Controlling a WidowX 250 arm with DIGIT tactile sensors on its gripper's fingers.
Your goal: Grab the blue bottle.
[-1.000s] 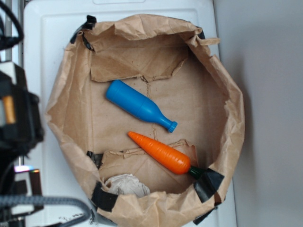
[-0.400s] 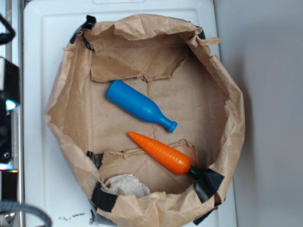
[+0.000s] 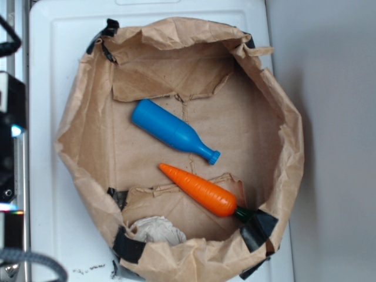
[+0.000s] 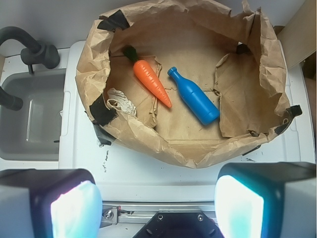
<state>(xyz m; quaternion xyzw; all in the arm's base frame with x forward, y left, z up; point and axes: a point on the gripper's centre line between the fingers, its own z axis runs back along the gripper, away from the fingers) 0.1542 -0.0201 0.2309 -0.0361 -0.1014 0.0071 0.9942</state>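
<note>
The blue bottle [image 3: 170, 130] [image 4: 194, 96] lies on its side on the floor of a big brown paper bag [image 3: 282, 123] [image 4: 148, 139] with its top rolled open. An orange carrot [image 3: 198, 190] [image 4: 151, 83] lies just beside the bottle, not touching it. A crumpled white paper [image 3: 155, 229] [image 4: 120, 100] sits near the carrot. The bag rests on a white worktop [image 3: 50, 70] [image 4: 163, 173]. A grey sink [image 4: 29, 124] is next to it. The gripper [image 4: 157, 203] is outside the bag, its jaws wide apart and holding nothing. No words or labels show anywhere.
</note>
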